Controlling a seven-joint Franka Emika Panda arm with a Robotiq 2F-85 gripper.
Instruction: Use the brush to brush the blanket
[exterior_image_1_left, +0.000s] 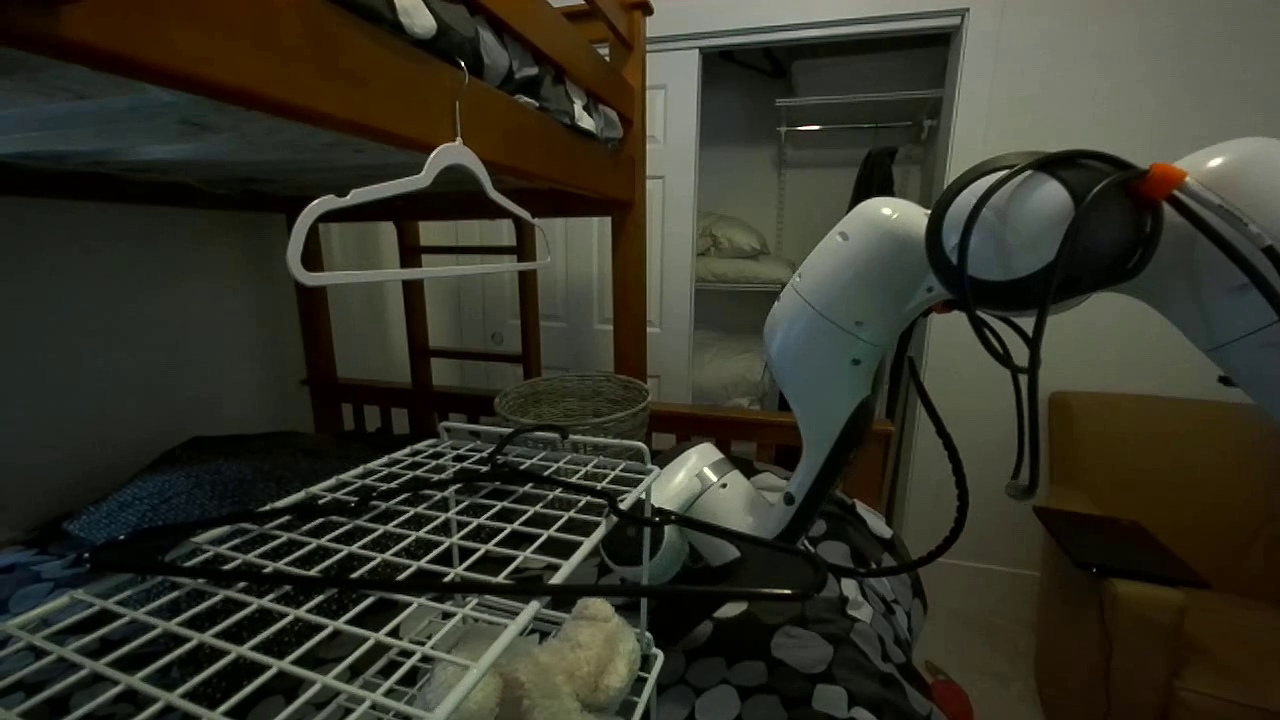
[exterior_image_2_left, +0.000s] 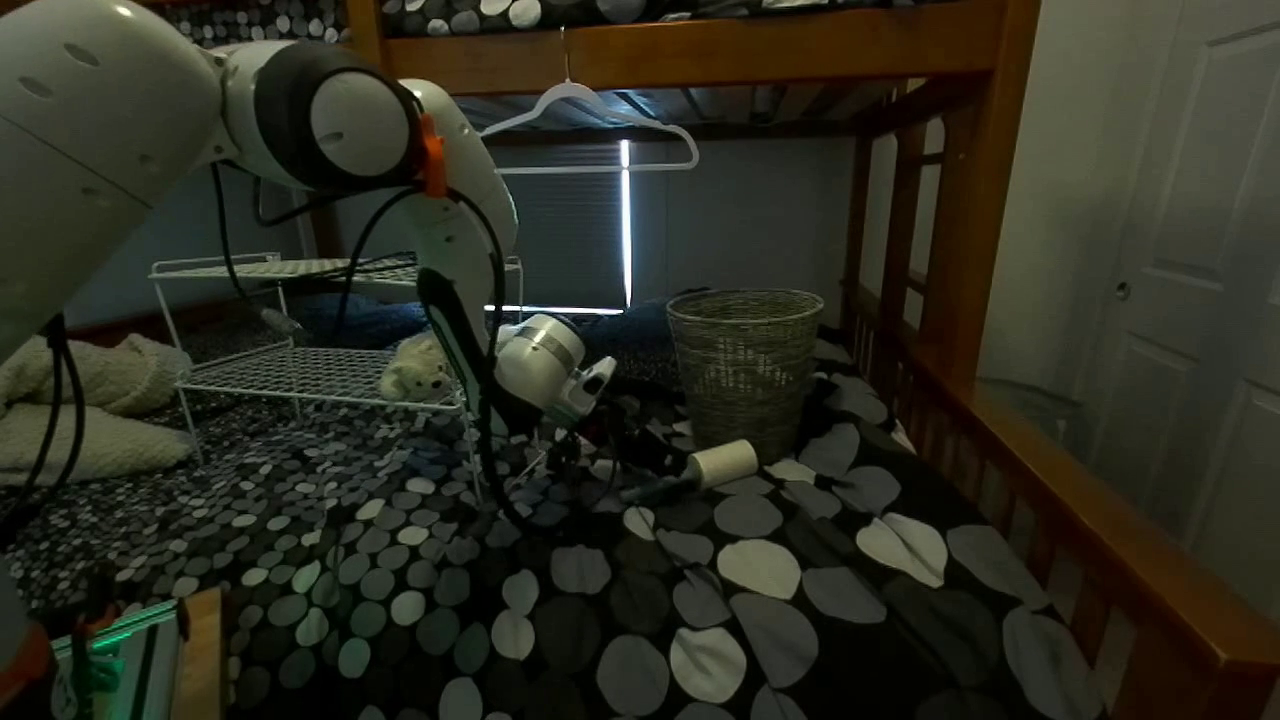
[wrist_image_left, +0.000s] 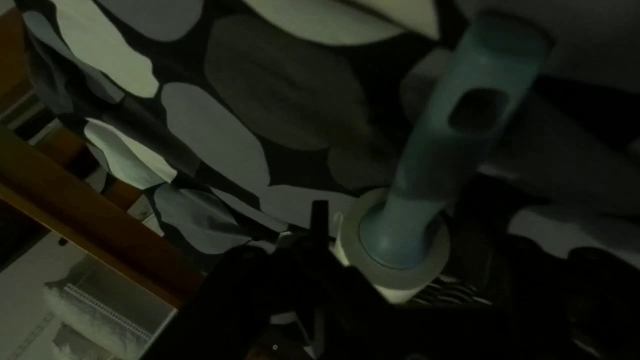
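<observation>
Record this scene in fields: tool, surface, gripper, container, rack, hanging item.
Tool: brush, lint-roller style, bluish handle, beside the wicker basket
Surface: blanket, black with white and grey dots
Gripper: low, near the brush; partly open; too dark to tell whether it is moving
Container: wicker basket, upright
Rack: white wire rack, cream plush toy on its lower level
Hanging item: white hanger, from the upper bunk rail

A grey woven basket and 2-tier white wire rack flank the white robot wrist. The black polka-dotted blanket lies open in front.

white hanger | woven basket | wire rack | plush bear
</observation>
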